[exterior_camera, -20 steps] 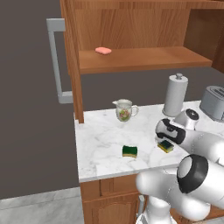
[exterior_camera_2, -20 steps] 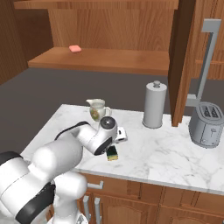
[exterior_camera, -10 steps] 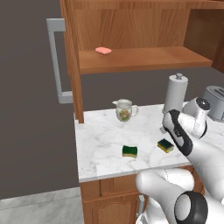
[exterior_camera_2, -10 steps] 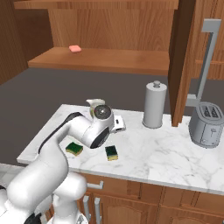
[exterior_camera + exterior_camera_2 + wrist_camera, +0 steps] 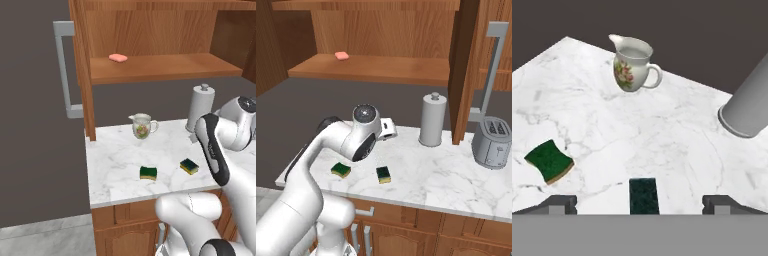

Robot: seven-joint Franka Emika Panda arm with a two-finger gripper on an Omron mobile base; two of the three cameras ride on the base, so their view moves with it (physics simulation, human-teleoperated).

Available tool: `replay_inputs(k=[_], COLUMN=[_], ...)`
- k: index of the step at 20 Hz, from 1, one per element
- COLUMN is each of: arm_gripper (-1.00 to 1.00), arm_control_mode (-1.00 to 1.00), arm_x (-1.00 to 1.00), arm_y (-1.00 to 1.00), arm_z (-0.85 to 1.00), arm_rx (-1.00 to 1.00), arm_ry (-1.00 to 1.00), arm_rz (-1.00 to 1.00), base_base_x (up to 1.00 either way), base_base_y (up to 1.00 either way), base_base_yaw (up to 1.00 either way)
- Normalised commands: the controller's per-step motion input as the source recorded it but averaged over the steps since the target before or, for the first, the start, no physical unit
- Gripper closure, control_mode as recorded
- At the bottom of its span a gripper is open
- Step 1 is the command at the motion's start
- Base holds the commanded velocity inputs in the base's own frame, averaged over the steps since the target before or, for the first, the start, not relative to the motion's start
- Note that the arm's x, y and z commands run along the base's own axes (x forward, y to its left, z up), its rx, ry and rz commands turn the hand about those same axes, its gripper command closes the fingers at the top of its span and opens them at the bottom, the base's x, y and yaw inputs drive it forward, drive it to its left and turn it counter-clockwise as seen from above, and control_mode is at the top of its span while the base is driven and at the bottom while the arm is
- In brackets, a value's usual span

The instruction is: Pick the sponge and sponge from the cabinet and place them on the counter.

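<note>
Now the gripper (image 5: pixel 640 202) hangs above the bench (image 5: pixel 677 145) with its two dark tips spread wide and nothing between them; just the tips peek over the lower edge of the hand view. Below the gap lies one sponge (image 5: pixel 644 196), green side up, its near end cut off. The other sponge (image 5: pixel 549 161) rests well to the left, tilted so a yellow edge shows. Both sit apart on the white marble, out of the cabinet (image 5: pixel 150 65). Farther off stands a floral jug (image 5: pixel 632 64), upright, and a grey paper-towel roll (image 5: pixel 751 100) is cropped at the right edge. In the right base view the white arm (image 5: pixel 351 142) arches up over the bench's front edge, its hand mostly hidden behind the wrist joint. A pink block (image 5: pixel 118 58) lies on the cabinet shelf. A toaster (image 5: pixel 493 142) stands at the far right.
</note>
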Motion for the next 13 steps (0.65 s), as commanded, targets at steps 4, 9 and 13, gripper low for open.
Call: replay_inputs(k=[4, 9, 13], arm_gripper=[-1.00, -1.00, -1.00], arm_control_mode=[-1.00, -1.00, -1.00], arm_x=[-0.45, -0.52, -0.53], arm_y=[0.00, 0.03, 0.17], arm_z=[0.76, 0.73, 0.66], arm_rx=[-0.01, -0.02, -0.02], arm_ry=[-0.18, -0.20, -0.17], arm_rz=[0.02, 0.00, 0.00], base_base_x=[0.00, 0.00, 0.00], base_base_y=[0.00, 0.00, 0.00], base_base_yaw=[0.00, 0.00, 0.00])
